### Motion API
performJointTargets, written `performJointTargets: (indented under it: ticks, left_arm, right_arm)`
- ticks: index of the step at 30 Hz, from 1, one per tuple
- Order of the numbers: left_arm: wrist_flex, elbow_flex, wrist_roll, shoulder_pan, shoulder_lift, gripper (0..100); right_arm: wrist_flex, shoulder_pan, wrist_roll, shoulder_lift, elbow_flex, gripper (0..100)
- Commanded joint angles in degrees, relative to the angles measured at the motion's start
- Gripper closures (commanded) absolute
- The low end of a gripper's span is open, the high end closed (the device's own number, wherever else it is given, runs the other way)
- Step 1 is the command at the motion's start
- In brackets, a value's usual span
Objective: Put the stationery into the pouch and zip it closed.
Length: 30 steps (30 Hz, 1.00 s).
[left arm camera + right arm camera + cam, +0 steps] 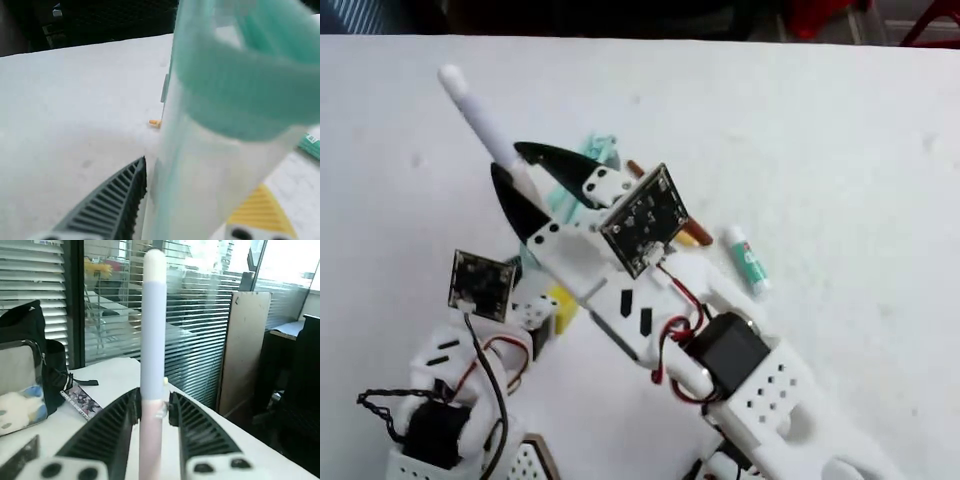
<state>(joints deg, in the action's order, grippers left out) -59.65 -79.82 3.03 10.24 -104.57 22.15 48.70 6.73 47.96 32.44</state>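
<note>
Holding the pen: we see the right gripper (506, 160) clamped on a white pen (470, 105), with its two black fingers (107, 430) pressing the barrel from either side near the lower end.
Pen: it is lifted off the white table (800, 130) and slants in the high view. Most of its length, ending in a rounded tip, sticks out past the jaws.
Left gripper (202, 175): its jaws are closed on the pouch (215, 150), with a ridged black finger (115, 205) against one wall and a yellow finger (257, 210) on the other side.
Pouch: it is clear plastic with a teal band along its upper edge, and it stands upright between the left jaws. In the high view we make out a teal corner just beyond the right gripper and more of the pouch between its fingers; the rest lies under that arm.
Zip: we cannot tell whether it is open or closed.
Glue stick (747, 260): white with a green label, it lies flat on the table beside the right arm, outside the pouch.
Pencil (638, 170): it is brown with an orange end and lies on the table between the pouch and the glue stick. Its middle is hidden under the right arm's camera board.
Arms: both reach in from the near edge of the table, and the left sits lower and closer to that edge.
</note>
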Motion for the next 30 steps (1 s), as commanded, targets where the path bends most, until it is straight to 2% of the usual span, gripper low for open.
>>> performJointTargets:
  ticks: [1, 10, 13, 19, 26, 30]
  left_arm:
    - [0.00, 2.90, 0.88, 0.75, 0.04, 73]
    - [0.00, 2.90, 0.88, 0.75, 0.04, 73]
    - [0.00, 2.90, 0.88, 0.75, 0.04, 73]
    - [0.88, 2.64, 0.88, 0.75, 0.04, 73]
    - [0.70, 2.64, 0.88, 0.66, 0.04, 73]
    - [0.79, 2.64, 0.97, -1.80, 0.04, 73]
  right_arm:
    - [-2.33, -2.15, -0.79, 1.27, 1.76, 98.2]
    - [-2.07, -2.42, -0.35, 14.20, 11.78, 98.1]
    - [2.86, -2.77, 1.41, 15.25, 11.43, 97.1]
    - [9.63, -2.51, 4.84, 15.69, 10.90, 81.4]
    - [9.63, -2.51, 5.01, 15.87, 10.90, 86.9]
    - [11.38, -3.38, 5.01, 15.69, 7.65, 86.8]
